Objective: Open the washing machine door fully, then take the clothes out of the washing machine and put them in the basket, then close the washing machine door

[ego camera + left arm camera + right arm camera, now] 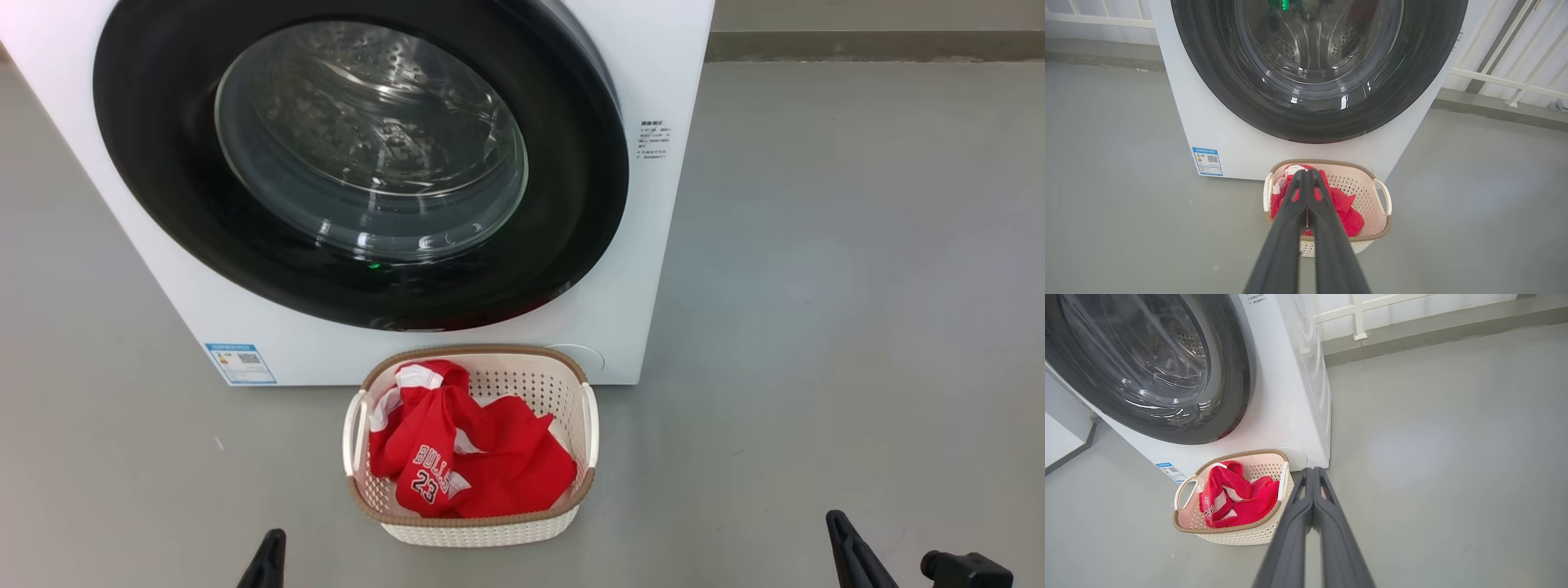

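There's the big white washing machine, its black-rimmed washing machine door sitting shut against the front. Just before it on the grey floor stands the basket, the red clothes heaped inside, "BULLS 23" facing up. Down low, the left gripper and right gripper hang with fingers pressed together, holding nothing.

A: What do the left gripper's fingers look like?
B: Long, matte dark grey, tapering to rounded tips.
A: And the right gripper?
B: Same, with narrow slots near its tips.
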Motion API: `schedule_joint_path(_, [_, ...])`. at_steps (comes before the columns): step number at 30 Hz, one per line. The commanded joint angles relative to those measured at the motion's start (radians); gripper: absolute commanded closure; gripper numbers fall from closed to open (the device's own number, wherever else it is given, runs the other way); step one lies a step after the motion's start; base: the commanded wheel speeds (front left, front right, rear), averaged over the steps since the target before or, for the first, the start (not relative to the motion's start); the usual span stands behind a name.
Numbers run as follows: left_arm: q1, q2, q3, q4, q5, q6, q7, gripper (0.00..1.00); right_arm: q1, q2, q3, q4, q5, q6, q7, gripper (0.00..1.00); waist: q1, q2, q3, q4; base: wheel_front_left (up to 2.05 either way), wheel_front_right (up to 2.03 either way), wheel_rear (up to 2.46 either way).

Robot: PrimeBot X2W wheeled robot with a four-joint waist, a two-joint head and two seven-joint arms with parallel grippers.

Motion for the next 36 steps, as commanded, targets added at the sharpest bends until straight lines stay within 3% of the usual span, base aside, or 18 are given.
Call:
schedule_joint_path(1, [-0.020, 0.010, 0.012, -0.025, -0.034, -0.001, 0.007, 1.00, -0.015, -0.008, -0.008, -0.027, 0.031, 0.000, 0.008, 1.00, 0.0009, 0.0000, 0.000, -0.001, 0.00, 0.00, 0.00])
schedule_joint_path(36, [-0.066, -0.009, 0.045, -0.034, -0.404, -0.003, 0.103, 1.00, -0.079, -0.006, -0.032, -0.058, 0.369, -0.001, 0.108, 1.00, -0.0003, 0.0000, 0.002, -0.021, 0.00, 0.00, 0.00])
